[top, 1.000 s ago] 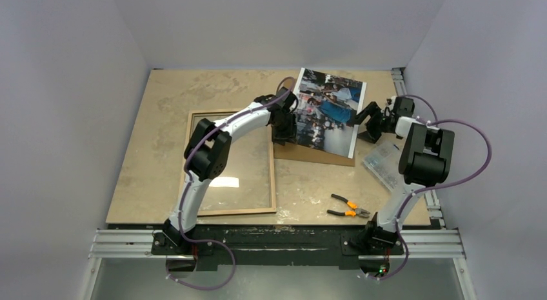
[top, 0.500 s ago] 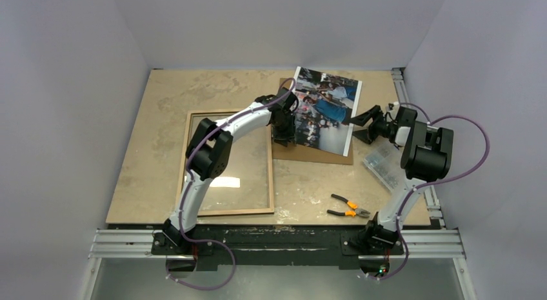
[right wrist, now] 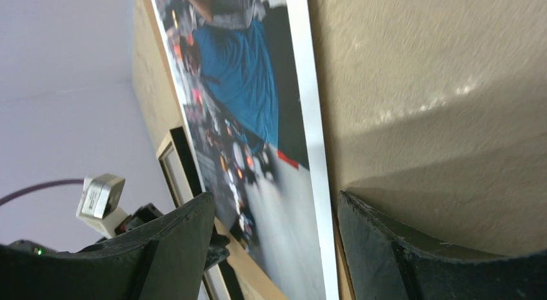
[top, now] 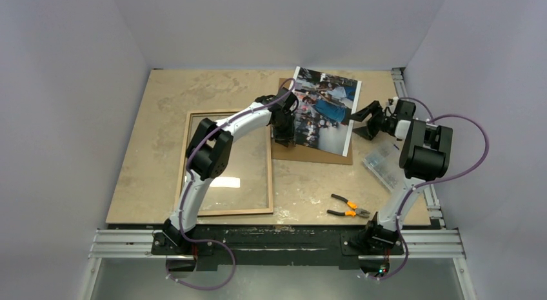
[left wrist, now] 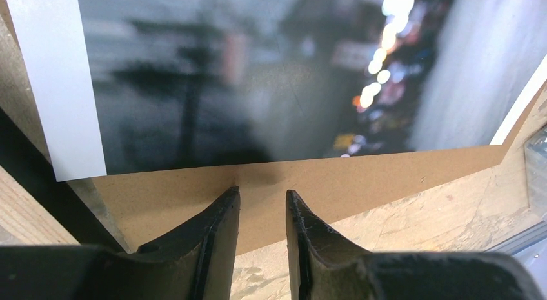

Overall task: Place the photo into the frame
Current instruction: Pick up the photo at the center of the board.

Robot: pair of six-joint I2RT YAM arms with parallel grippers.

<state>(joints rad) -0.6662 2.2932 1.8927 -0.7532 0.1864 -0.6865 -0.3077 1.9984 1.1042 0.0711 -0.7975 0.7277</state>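
The photo (top: 324, 110), a colour street scene with blue shirts, lies face up on the brown backing board (top: 315, 152) at the back middle. The frame (top: 225, 162) lies flat to its left, wood-coloured rails up, pane in it. My left gripper (top: 284, 137) hangs over the board's near left edge; in its wrist view the fingers (left wrist: 222, 213) stand a narrow gap apart over the bare board (left wrist: 361, 177), just short of the photo (left wrist: 258, 80), gripping nothing. My right gripper (top: 357, 117) is wide open at the photo's right edge (right wrist: 313, 164), which lies between its jaws.
Orange-handled pliers (top: 347, 206) lie near the front right. A clear plastic box (top: 386, 163) sits by the right arm; its corner shows in the left wrist view (left wrist: 535, 164). The frame's rail (right wrist: 169, 164) shows beyond the photo.
The photo and board have shifted slightly to the left and back. My right gripper has moved only slightly beside the photo's right edge. The left gripper has barely moved.
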